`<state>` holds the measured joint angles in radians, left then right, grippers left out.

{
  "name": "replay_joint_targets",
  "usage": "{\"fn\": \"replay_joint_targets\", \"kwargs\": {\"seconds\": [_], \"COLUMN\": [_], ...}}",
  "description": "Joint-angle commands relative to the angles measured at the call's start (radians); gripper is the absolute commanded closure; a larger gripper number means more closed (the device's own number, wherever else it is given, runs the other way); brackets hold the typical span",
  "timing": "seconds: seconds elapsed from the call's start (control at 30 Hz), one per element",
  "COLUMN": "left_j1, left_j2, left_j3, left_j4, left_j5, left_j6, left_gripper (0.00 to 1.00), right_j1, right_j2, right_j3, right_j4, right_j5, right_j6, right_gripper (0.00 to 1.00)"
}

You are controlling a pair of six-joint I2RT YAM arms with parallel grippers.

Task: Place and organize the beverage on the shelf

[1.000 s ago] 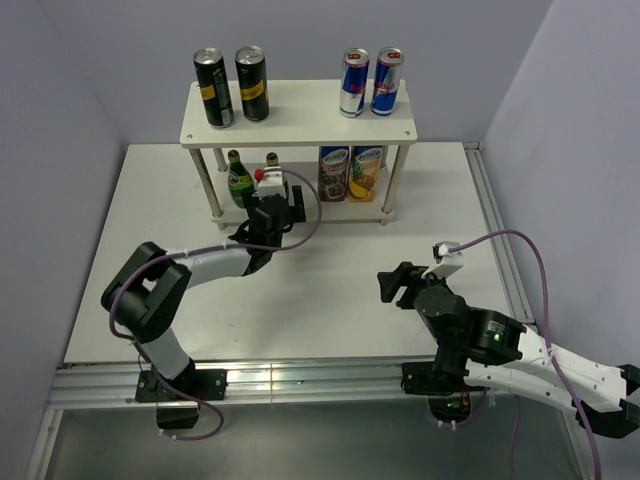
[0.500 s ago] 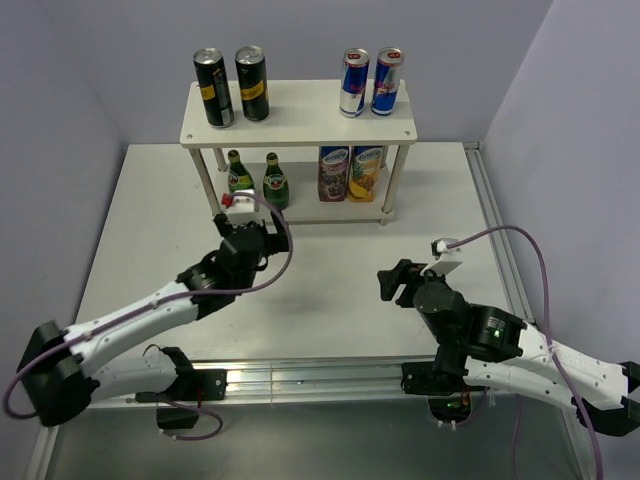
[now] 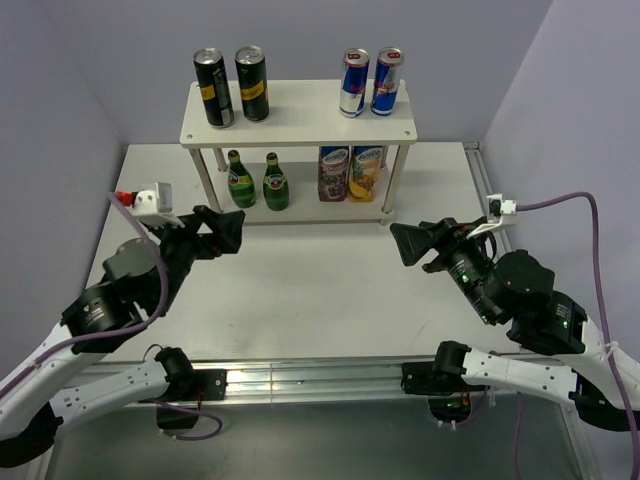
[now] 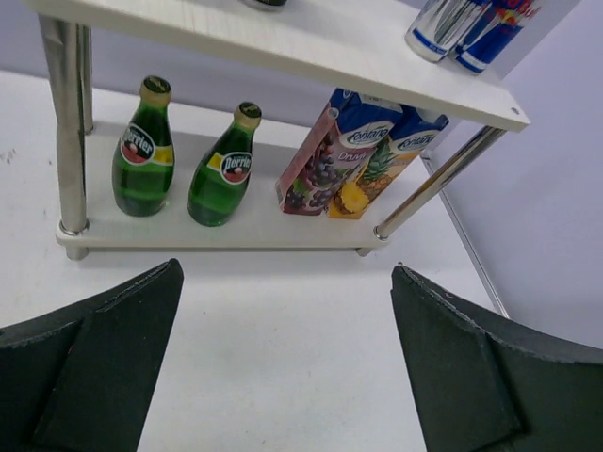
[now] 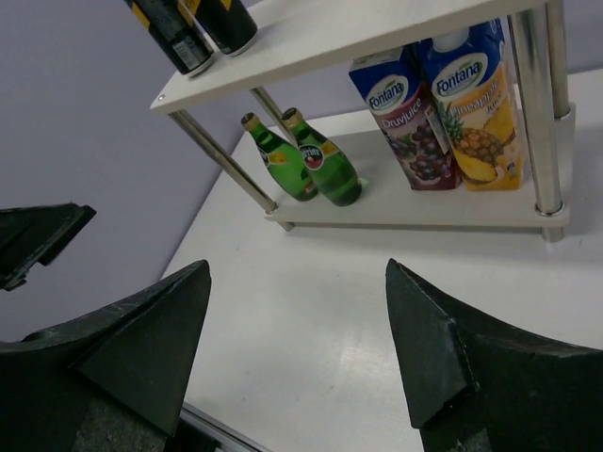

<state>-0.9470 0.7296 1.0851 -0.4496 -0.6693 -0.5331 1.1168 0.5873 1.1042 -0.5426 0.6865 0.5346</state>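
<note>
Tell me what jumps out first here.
The two-tier shelf at the far side of the table is stocked: black cans left and blue-and-silver cans right on top, green bottles and juice cartons below. The left gripper and right gripper hang open and empty in front of it.

The shelf [image 3: 300, 110] is pale wood. The black cans [image 3: 213, 88] carry yellow marks; the other cans [image 3: 354, 83] are blue and silver. The bottles [image 4: 143, 160] are green with yellow-green labels. The cartons [image 4: 320, 155] show purple grapes and yellow pineapple.
</note>
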Motion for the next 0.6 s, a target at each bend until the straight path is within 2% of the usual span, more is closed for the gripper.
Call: {"fn": "replay_joint_targets", "kwargs": {"seconds": [0.0, 0.57], "left_j1": [-0.003, -0.003], "left_j2": [-0.044, -0.111], "left_j3": [0.006, -0.037], "left_j4": [-0.046, -0.015], "left_j5": [0.04, 0.0], "left_j6": [0.087, 0.137], "left_gripper": [0.01, 0.01], "right_j1": [0.006, 0.005], "right_j2": [0.029, 0.037], "right_j3": [0.043, 0.059], "right_j4": [0.021, 0.07], "right_j5": [-0.036, 0.005], "right_j6": [-0.102, -0.186], "right_gripper": [0.18, 0.15]}}
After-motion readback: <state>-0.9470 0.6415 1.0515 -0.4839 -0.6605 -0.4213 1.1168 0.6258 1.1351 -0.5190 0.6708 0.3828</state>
